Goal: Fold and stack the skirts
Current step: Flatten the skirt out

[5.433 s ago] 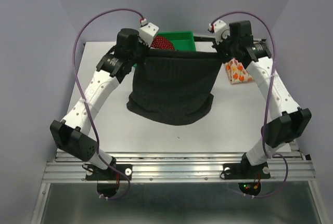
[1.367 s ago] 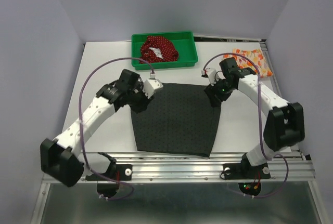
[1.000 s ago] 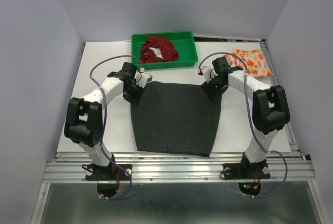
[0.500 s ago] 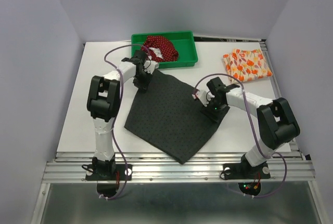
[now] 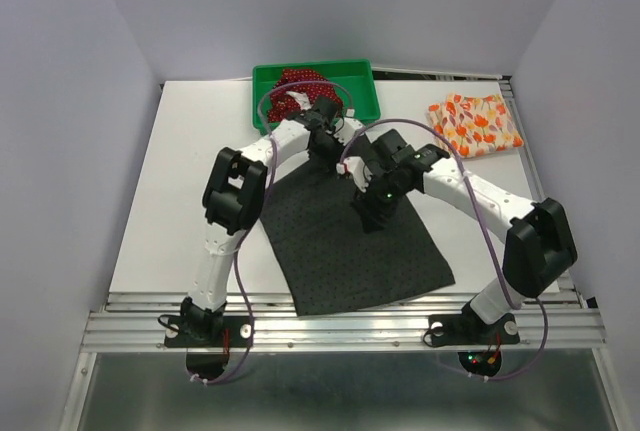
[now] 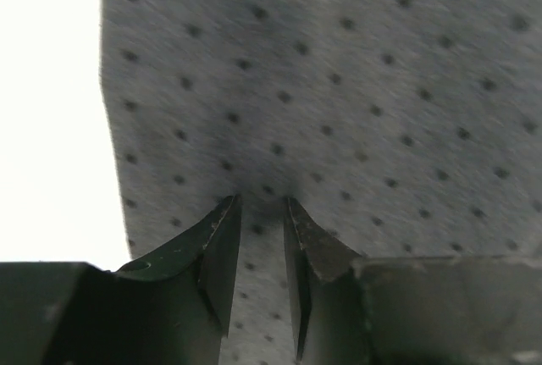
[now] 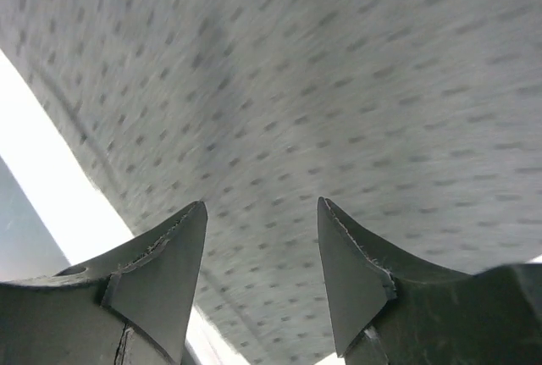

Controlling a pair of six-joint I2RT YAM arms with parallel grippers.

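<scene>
The charcoal-grey skirt [image 5: 350, 261] lies flat and turned at an angle on the white table [image 5: 180, 181]. My left gripper [image 5: 330, 151] rests its tips on the skirt's far corner. In the left wrist view its jaws [image 6: 261, 204] stand narrowly open, with dotted cloth [image 6: 339, 85] flat beneath and the cloth's edge on the left. My right gripper [image 5: 368, 219] hovers over the skirt's middle. Seen from the right wrist, this gripper [image 7: 261, 208] is partly open, with nothing between its fingers and grey cloth [image 7: 339, 85] below. The dark red dotted skirt [image 5: 300, 91] lies bunched in the tray. The orange-and-white skirt [image 5: 475, 123] lies folded at the far right.
The green plastic tray [image 5: 365, 101] stands at the table's far edge, just behind the left gripper. Both arms reach over the middle of the table. Purple walls close in on the left, right and back.
The grey skirt, earlier held up by both grippers, was laid flat and has swung round on the table. The left gripper slid right and its jaws parted slightly. The right gripper moved over the skirt's middle.
</scene>
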